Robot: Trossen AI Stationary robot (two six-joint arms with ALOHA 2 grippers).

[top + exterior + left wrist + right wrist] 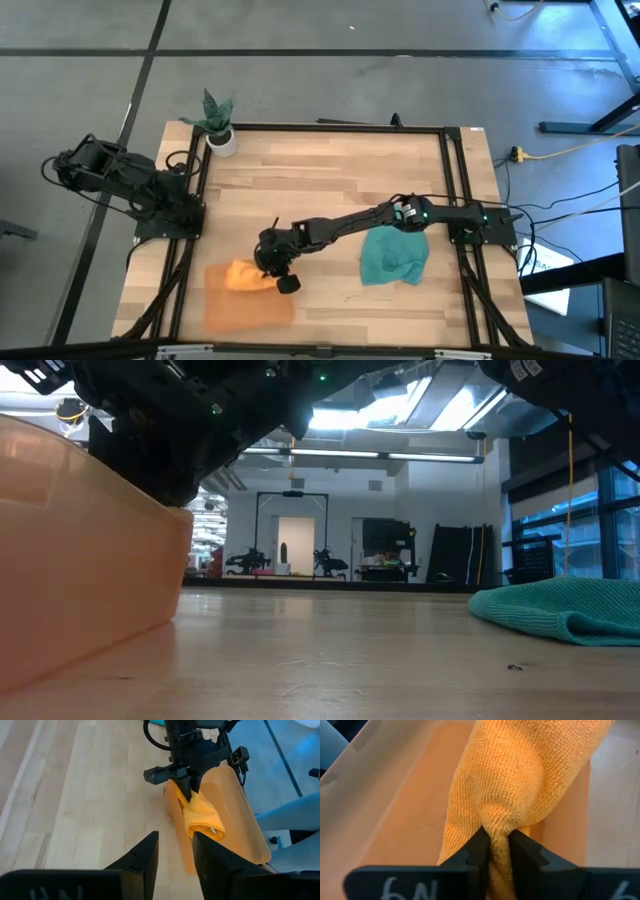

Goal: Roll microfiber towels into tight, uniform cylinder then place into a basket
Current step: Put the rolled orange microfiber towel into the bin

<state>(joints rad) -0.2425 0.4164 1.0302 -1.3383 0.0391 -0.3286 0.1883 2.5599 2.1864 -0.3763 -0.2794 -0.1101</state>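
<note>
Reaching across the pale wooden desk (330,180) from its mount on the right edge, the right arm holds its jaws (495,851) pinched on a fold of the bright orange microfiber towel (520,775), which is bunched into a loose roll and hangs at the rim of the shallow, translucent orange-tan plastic basket (240,310) near the desk's front left corner. From above, the orange towel shows as a small lump just beside the dark gripper head, at the basket's upper right corner; the left wrist camera sees the roll draped over the basket's near wall with 1 end curling open, the 2 dark fingers nipping its top. Whether the roll rests on the basket floor or only on the wall I cannot tell. The teal blue-green microfiber towel (394,256) lies crumpled and unrolled on the desk under the right arm's forearm, well apart from the basket (the low camera shows it flat on the wood at the right). The left arm waits folded off the desk's left edge, its jaws (175,852) released and parted, gripping nothing. A small white pot with a green plant (219,128) stands at the desk's back left corner.
</note>
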